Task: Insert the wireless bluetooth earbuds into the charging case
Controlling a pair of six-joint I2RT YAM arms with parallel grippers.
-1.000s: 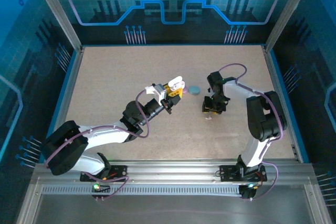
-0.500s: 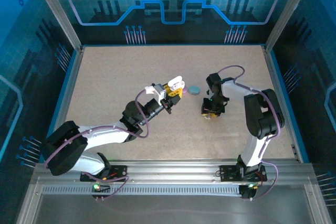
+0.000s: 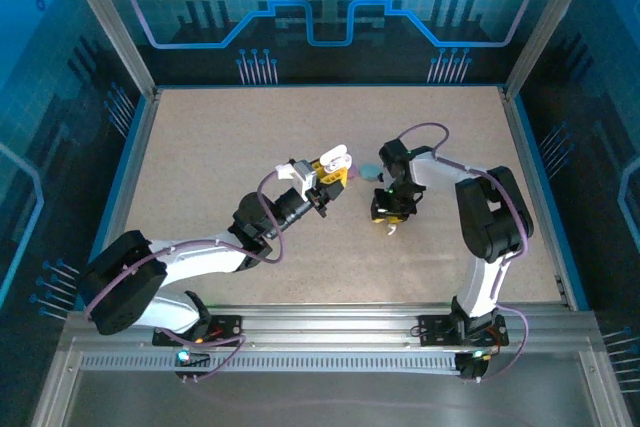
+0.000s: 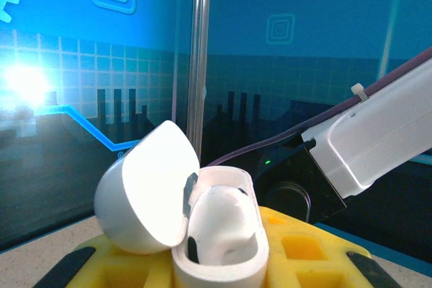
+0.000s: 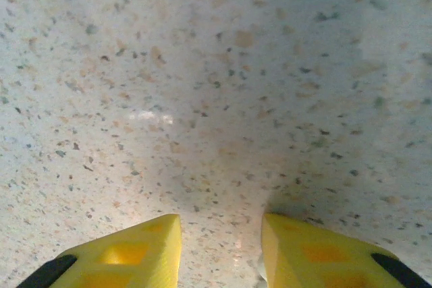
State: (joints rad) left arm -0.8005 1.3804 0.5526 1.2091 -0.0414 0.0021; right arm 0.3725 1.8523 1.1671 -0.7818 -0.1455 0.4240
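The left wrist view resolves what the top view blurs: the left gripper (image 3: 333, 166) clamps the open case (image 4: 219, 271), an earbud (image 4: 221, 217) seated inside, while the right gripper (image 5: 219, 247) hangs narrowly parted over the desk (image 5: 202, 99), grip unclear.

Overhead looks down; right wrist faces table (image 5: 202, 65) closely.

The top view is bright, evenly lit from above and sharp, with short soft shadows under the arms on the speckled beige tabletop (image 3: 200, 147). In the left wrist view a white glare spot burns on the blue patterned back wall (image 4: 27, 82), and the lid of the glossy white open charging case (image 4: 202, 220) is overexposed. The right wrist view is soft, with a faint sheen at its centre and a grey shadow low on the right.
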